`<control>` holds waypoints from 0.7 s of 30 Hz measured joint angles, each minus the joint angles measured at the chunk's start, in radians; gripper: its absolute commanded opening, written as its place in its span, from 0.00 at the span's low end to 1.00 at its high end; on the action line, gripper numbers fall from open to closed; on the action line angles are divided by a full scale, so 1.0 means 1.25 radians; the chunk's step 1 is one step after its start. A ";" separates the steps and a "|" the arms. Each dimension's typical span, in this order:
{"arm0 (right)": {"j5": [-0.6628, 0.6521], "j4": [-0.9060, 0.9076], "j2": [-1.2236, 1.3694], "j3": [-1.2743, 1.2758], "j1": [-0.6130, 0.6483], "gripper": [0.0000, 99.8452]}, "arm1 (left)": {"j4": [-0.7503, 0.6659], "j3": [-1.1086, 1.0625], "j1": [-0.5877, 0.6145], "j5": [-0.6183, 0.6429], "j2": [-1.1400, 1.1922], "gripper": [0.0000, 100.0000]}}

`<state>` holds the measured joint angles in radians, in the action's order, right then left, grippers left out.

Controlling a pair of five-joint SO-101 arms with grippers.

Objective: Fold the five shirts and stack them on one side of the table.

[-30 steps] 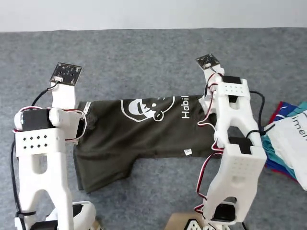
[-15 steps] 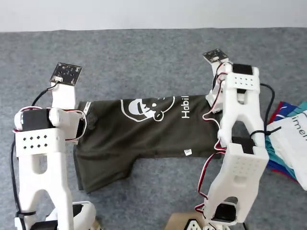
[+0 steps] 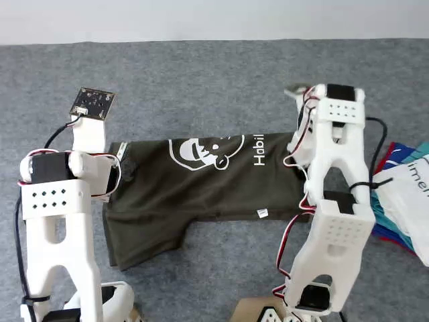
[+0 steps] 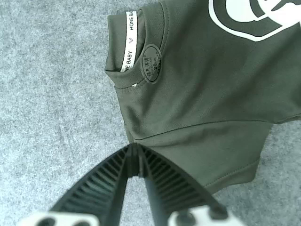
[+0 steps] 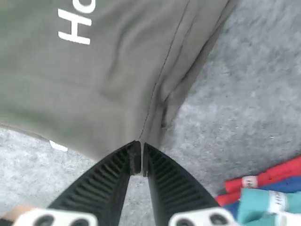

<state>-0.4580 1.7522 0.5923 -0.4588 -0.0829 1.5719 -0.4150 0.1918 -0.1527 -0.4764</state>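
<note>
High view, grey felt table (image 3: 201,74), white wall (image 3: 214,20), left gripper (image 4: 137,153) and right gripper (image 5: 139,150) closed.

The dark shirt (image 3: 201,191) bears white lettering (image 3: 259,151); its neck label (image 4: 131,40), small print.

The left arm (image 3: 55,201) and right arm (image 3: 338,157) both stretch forward, each with jaws closed.

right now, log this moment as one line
olive shirt: spread on table, print up | left gripper: shut above its shoulder edge | right gripper: shut on its hem | other shirts: piled beside right arm
</note>
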 measured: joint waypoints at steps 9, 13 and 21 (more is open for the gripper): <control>0.000 0.000 0.015 0.070 0.000 0.01 | 0.000 0.000 0.000 0.000 0.000 0.00; 0.000 0.000 0.015 0.099 -0.004 0.01 | 0.000 0.000 0.000 0.000 0.000 0.00; -0.027 0.000 0.016 0.167 -0.012 0.01 | 0.000 0.000 0.000 -0.001 0.000 0.00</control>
<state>-0.4918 1.7522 0.6122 -0.2501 -0.0982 1.5719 -0.4150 0.1918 -0.1542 -0.4764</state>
